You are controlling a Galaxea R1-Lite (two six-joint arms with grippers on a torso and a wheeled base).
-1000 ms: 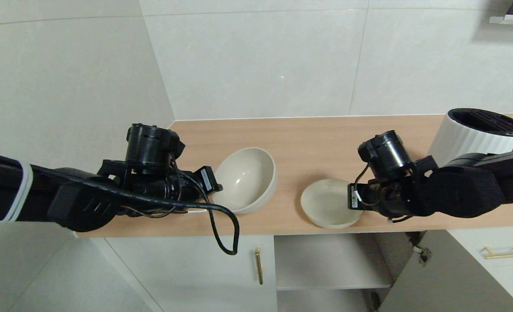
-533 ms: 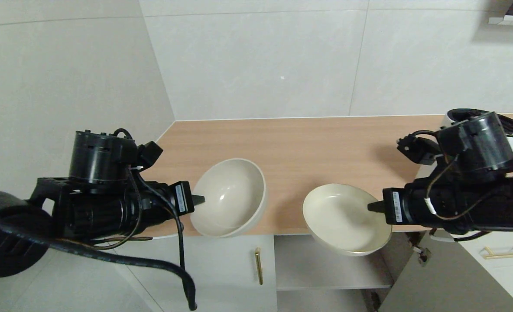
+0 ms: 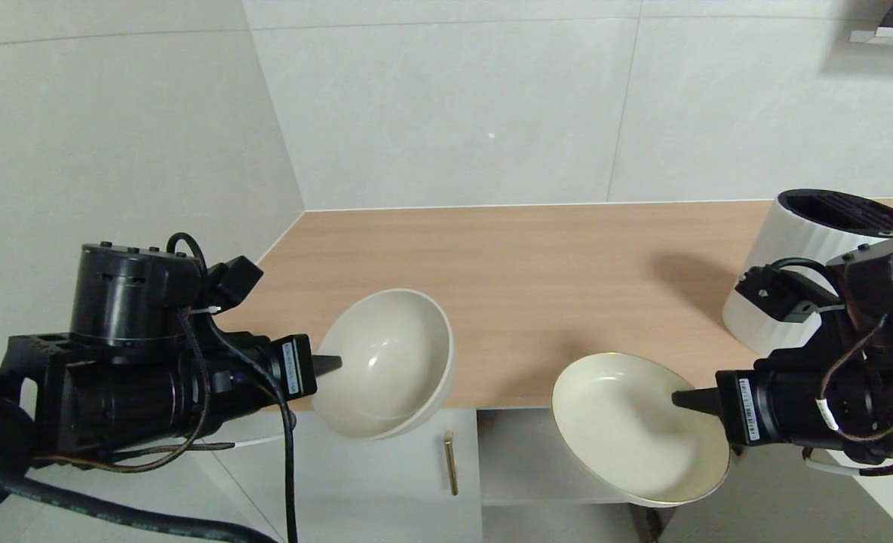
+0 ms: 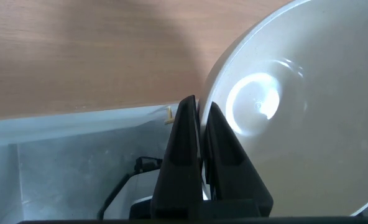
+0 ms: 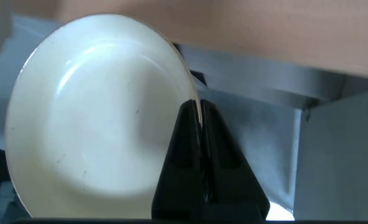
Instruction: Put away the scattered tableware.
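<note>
Since a second ago you have lifted both dishes off the counter [image 3: 529, 256] and drawn them back toward the robot. In the last half second both came nearer, and the right arm has swung outward, uncovering the white canister [image 3: 801, 241].

Left gripper [image 3: 333, 364] [image 4: 199, 109]: jaws nearly closed, pinching the rim of the bowl [image 3: 386, 362] [image 4: 296, 112], one finger inside and one outside. The bowl hangs clear of the counter and straddles its front edge. It is tipped, with its mouth facing up and back toward the robot and the held rim on its left side.

Right gripper [image 3: 676, 398] [image 5: 196, 109]: jaws nearly closed on the rim of the plate [image 3: 627, 430] [image 5: 97, 106], gripped at its right side. The plate is past the counter's front edge and hangs in front of the open cupboard [image 3: 514, 452] below. It is tilted, face up and toward the robot.

The two dishes are well apart and neither touches the counter
</note>
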